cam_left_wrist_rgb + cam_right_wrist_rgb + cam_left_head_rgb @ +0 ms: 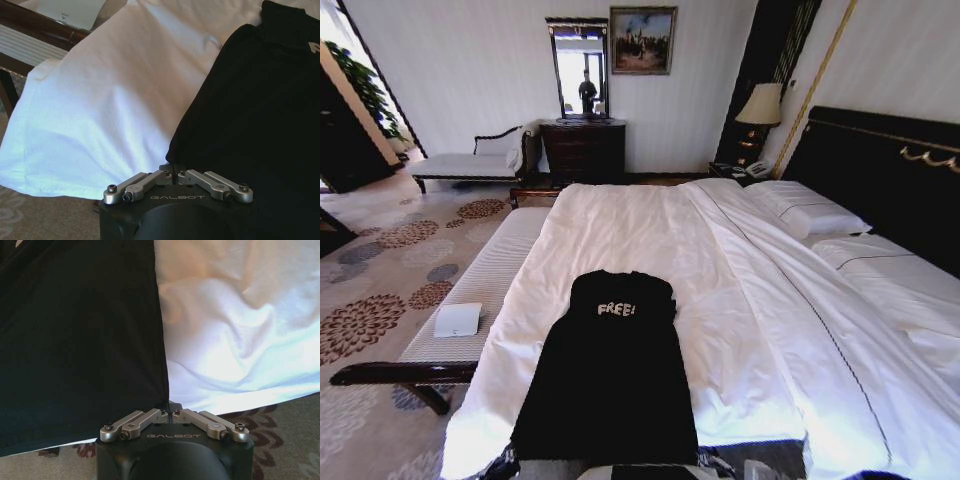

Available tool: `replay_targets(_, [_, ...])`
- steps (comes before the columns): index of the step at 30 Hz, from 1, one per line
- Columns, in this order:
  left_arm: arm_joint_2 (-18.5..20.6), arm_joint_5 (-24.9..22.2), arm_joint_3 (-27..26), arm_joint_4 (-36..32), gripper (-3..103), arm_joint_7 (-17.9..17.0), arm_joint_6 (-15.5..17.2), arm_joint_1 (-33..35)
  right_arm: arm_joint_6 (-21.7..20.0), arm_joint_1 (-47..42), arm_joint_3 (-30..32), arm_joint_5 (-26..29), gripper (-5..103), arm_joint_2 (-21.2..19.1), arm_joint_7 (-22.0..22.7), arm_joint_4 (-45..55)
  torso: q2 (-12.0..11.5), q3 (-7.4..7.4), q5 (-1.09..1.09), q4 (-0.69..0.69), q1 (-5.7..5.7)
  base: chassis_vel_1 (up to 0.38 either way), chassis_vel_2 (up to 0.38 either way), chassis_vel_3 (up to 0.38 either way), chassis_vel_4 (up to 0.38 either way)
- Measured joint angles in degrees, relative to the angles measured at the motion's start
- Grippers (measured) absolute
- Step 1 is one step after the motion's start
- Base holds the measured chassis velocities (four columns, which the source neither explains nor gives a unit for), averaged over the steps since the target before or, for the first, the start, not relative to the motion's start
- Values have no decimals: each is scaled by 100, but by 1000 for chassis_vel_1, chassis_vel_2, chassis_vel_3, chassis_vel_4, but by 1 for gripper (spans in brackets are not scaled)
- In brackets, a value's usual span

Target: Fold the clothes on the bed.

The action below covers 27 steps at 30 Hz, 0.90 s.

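While both grippers sit low at the near edge of the bed point(760, 300), each has its fingers drawn together onto the hem of the T-shirt point(610, 380). The left gripper point(173, 171) pinches the shirt's near left corner, where the black cloth meets the white duvet point(110, 110). The right gripper point(170, 407) pinches the near right corner, with the duvet's hanging edge just beside it and the patterned carpet point(280, 445) below. From those two corners the T-shirt lies flat, running from the bed's near edge toward its middle, sleeves folded in, the white "FREE!" lettering point(616, 309) at the far end. Beside the bed's left edge stands the striped bench point(490, 280) with a white paper point(458, 320) on it. Pillows point(805, 210) lie by the dark headboard point(880, 180) on the right.
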Motion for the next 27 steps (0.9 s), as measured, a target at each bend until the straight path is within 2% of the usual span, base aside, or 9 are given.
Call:
replay_targets(4, [41,150,142,60,-3,-12,13,-121,22,104,-11,-3,-3,-12,-20,-108,0,0,1,1,0,0,0,0,0])
replay_targets(7, [97,274,268,19,12,-17,51,-198,36,141,-52,-156,13,6,-64,-113,0,0,0,1,0,0,0,0,0])
replay_targets(9, [119,340,294,-3,17,-18,52,-211,43,141,-64,-190,13,14,-74,-99,0,0,0,0,0,0,0,0,0])
replay_targets(13, [162,617,337,-37,28,-13,26,-229,127,124,-69,-298,29,44,-101,-25,0,0,0,0,0,0,0,0,0])
replay_targets(18, [174,785,249,-96,44,-4,-105,-180,366,51,29,-461,45,36,-125,84,0,0,0,0,0,0,0,0,0])
replay_targets(21, [169,1117,48,-341,61,32,-292,-188,570,72,141,-486,61,5,-192,332,0,0,0,0,0,0,0,0,0])
replay_targets(25, [185,1284,-74,-527,72,39,-309,-298,603,312,246,-366,72,-42,-208,507,0,0,0,-1,0,0,0,0,0])
replay_targets(26, [189,1366,-120,-591,83,38,-302,-383,570,580,330,-116,78,-94,-199,564,0,0,0,0,0,0,0,0,0])
replay_targets(27, [188,1421,-137,-615,83,39,-281,-447,506,755,385,145,83,-139,-163,573,0,0,0,-1,0,0,0,0,0])
